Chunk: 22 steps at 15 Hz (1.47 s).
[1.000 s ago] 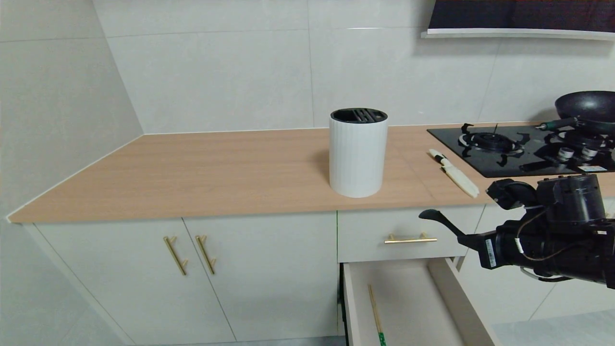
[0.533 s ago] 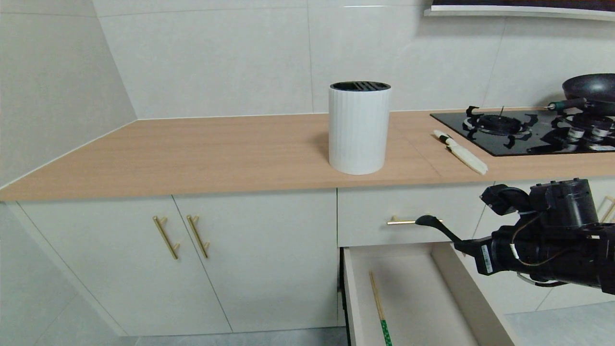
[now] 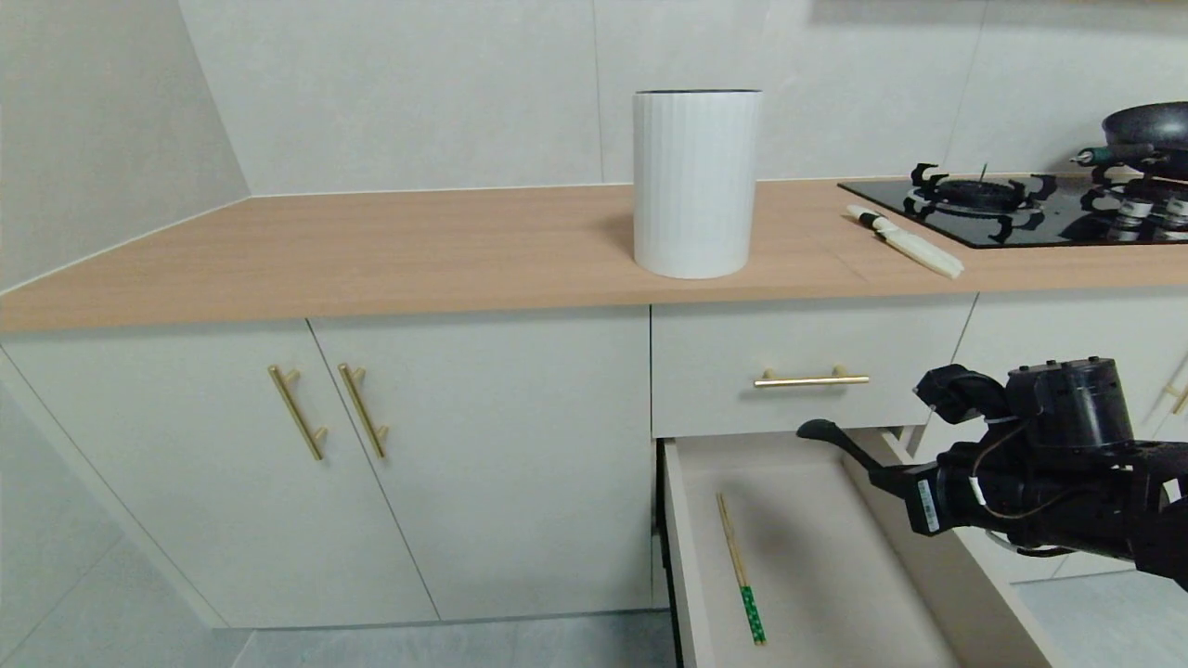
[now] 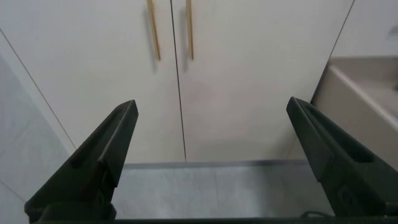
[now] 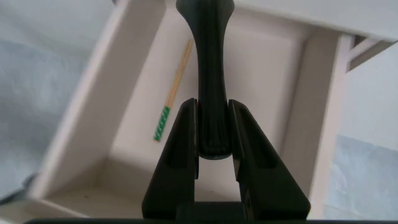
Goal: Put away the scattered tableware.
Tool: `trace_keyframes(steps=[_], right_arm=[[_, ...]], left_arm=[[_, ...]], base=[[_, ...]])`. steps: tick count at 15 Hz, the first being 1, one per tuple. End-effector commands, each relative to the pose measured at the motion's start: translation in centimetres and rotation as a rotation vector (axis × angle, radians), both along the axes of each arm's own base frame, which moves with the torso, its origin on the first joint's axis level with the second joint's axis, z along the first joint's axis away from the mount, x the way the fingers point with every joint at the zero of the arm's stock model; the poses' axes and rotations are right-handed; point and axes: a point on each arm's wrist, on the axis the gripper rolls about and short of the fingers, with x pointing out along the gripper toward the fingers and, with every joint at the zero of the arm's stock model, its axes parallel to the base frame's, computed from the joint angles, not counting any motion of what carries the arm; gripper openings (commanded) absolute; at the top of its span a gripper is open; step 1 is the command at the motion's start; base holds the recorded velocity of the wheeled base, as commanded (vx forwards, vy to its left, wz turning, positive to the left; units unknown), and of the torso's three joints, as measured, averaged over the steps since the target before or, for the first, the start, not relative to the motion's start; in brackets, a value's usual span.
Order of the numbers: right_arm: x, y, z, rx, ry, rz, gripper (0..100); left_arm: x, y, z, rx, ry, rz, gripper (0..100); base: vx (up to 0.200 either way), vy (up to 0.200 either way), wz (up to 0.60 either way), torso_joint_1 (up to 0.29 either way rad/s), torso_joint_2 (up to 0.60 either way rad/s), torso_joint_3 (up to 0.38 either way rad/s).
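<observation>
The right gripper [image 3: 902,481] has its jaws clamped on the handle of a black spoon [image 3: 840,443]. It holds the spoon in the air over the open drawer [image 3: 682,538], above the drawer's back right part. The spoon's bowl end is close under the closed drawer front [image 3: 724,380] above.

Inside the open drawer, chopsticks [image 3: 738,575] lie on the floor near its left wall, off to one side of the spoon. Above the drawer, the tabletop [image 3: 418,250] carries a white ribbed holder [image 3: 696,186], a knife [image 3: 905,243] and a black stove [image 3: 1021,209].

The spoon's long axis runs from the jaws toward the drawer's back, bowl end leading and raised a little. The chopsticks run front to back, with their green ends toward the drawer's front.

The left gripper [image 4: 211,109] has its jaws spread wide and faces the cabinet doors [image 4: 249,62] left of the drawer.
</observation>
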Motion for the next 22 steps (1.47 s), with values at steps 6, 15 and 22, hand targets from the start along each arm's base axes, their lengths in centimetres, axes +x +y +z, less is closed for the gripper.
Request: trace_keyframes(steps=[6, 15, 22], right_arm=[[0.2, 0.1, -1.3, -0.009, 0.021, 0.001, 0], [3.6, 1.0, -6.1, -0.035, 0.133, -0.073, 0], [7.0, 2.5, -12.0, 0.007, 0.263, -0.200, 0]], left_arm=[[0.0, 0.0, 0.0, 0.000, 0.002, 0.001, 100], [0.0, 0.0, 0.0, 0.001, 0.000, 0.001, 100], [0.0, 0.0, 0.0, 0.000, 0.000, 0.001, 100]], base=[[0.000, 0.000, 0.00, -0.084, 0.30, 0.214], [0.000, 0.000, 0.00, 0.000, 0.00, 0.000], [0.000, 0.000, 0.00, 0.000, 0.00, 0.000]])
